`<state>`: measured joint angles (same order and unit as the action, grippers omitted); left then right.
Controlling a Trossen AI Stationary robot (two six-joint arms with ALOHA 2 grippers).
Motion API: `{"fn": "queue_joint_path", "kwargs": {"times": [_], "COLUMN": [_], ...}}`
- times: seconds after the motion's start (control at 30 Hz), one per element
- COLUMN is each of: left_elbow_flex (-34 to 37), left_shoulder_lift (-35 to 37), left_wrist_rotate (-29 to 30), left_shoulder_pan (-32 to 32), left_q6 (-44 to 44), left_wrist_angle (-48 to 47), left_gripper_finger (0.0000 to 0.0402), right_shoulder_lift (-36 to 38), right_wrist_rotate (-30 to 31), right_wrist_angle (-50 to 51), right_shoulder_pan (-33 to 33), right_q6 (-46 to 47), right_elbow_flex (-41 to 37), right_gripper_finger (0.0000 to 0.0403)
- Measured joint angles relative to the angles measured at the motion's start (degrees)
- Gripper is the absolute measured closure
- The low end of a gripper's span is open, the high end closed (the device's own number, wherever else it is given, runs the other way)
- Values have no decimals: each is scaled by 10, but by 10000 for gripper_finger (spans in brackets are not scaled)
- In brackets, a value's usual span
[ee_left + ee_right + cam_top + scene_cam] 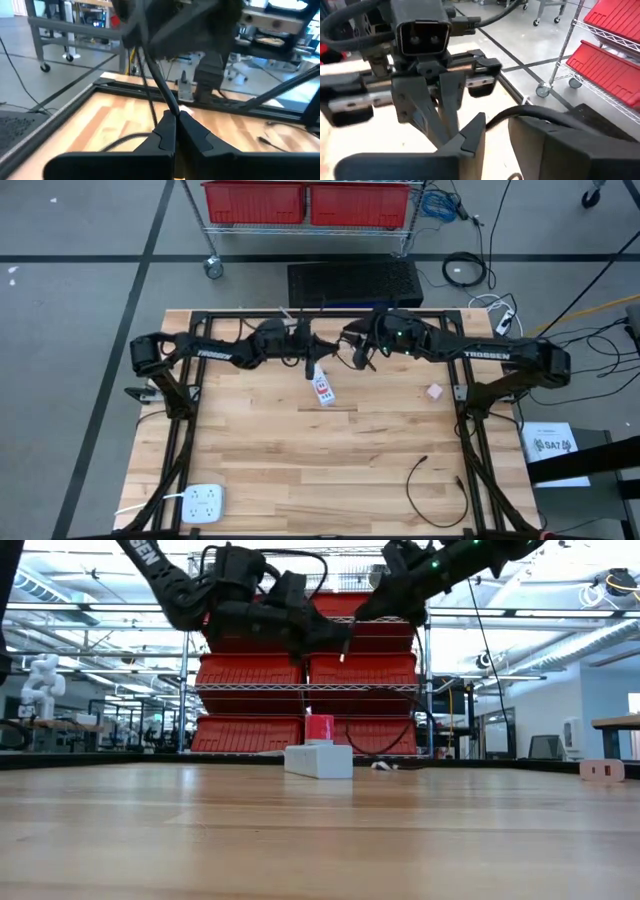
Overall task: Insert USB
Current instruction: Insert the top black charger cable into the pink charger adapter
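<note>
Pinched shut in left gripper: thin black USB cable (plug end hidden), raised above worktop's far edge. Facing it, right gripper, fingers parted, empty. Below, near far edge: white charger block, red-marked.

Robotics lab or workshop. Grey concrete floor with dark tape lines. Wheeled wire rack stacked with red bins. Loose cables on the floor. Exposed ducts overhead; benches and another white robot farther off.
</note>
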<state>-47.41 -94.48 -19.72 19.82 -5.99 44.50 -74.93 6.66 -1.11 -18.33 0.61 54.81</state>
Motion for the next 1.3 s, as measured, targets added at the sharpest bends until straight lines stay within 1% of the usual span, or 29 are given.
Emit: {"fn": "queue_joint_path", "kwargs": {"times": [0.13, 0.23, 0.37, 0.57, 0.67, 0.73, 0.77, 0.97, 1.07, 1.3], "left_elbow_flex": [37, 67, 93, 115, 131, 144, 150, 170, 176, 185], "left_shoulder_lift": [0, 0, 0, 0, 0, 0, 0, -1, -1, -43], "left_wrist_rotate": [1, 33, 84, 197, 269, 309, 320, 334, 334, 335], "left_shoulder_pan": [-20, -39, -74, -140, -169, -181, -183, -188, -188, -187], "left_q6": [-11, -12, -10, 54, 86, 100, 98, 96, 98, 98], "left_wrist_angle": [61, 105, 154, 153, 150, 150, 152, 186, 189, 279], "left_gripper_finger": [394, 394, 394, 394, 394, 394, 394, 394, 394, 394], "right_shoulder_lift": [12, 25, 50, 56, 55, 55, 55, 55, 55, 55], "right_wrist_rotate": [14, 9, -20, -23, -23, -23, -23, -25, -25, -25], "right_wrist_angle": [32, 48, 59, 63, 65, 67, 67, 65, 65, 62], "right_shoulder_pan": [-2, -2, -1, 5, 6, 6, 6, 6, 6, 6], "right_q6": [-19, -30, -31, -32, -32, -32, -32, -35, -35, -38], "right_elbow_flex": [0, 0, 0, 0, 0, 0, 0, 0, 0, 0], "right_gripper_finger": [308, 298, 293, 293, 293, 293, 293, 293, 293, 293]}}
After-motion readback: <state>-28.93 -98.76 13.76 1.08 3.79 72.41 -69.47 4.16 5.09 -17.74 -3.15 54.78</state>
